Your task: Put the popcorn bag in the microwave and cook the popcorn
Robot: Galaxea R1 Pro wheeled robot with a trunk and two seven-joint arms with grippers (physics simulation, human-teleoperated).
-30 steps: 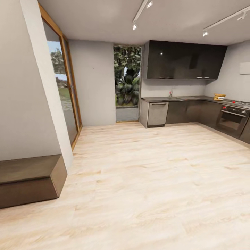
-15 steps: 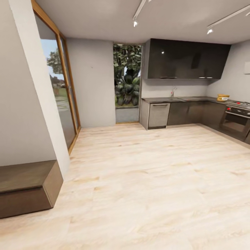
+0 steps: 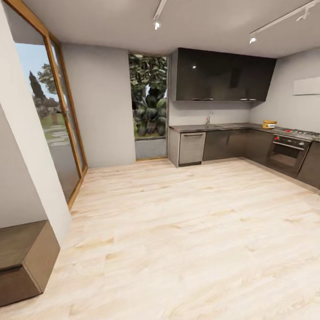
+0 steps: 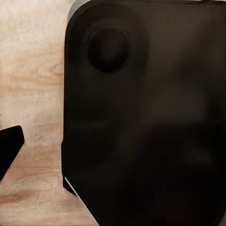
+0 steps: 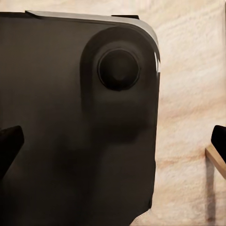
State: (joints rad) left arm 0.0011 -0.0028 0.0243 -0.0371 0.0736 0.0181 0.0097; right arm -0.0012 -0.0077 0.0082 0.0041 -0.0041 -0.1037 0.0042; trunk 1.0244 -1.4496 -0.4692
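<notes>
The grey countertop [image 3: 231,126] runs along the far wall over dark cabinet fronts, several metres ahead in the head view. A small yellowish thing [image 3: 269,124] lies on it near the corner, too small to identify. The microwave and the popcorn are out of view. In the left wrist view one dark fingertip [image 4: 9,148] sits at the frame's edge, so my left gripper [image 4: 113,148] is spread open over the robot's dark base. My right gripper [image 5: 113,143] is open and empty, its fingertips [image 5: 9,146] at both edges above the wooden floor.
A built-in dark oven [image 3: 286,153] with a hob sits at the right end of the cabinets, and a steel dishwasher front [image 3: 192,148] at the left end. Pale wood floor [image 3: 178,231] stretches ahead. A brown bench [image 3: 22,258] and white wall stand close on the left beside glazed doors [image 3: 53,133].
The whole head view has shifted: the camera has moved forward and turned, so the bench slid towards the lower left and more of the oven and right-hand cabinets shows.
</notes>
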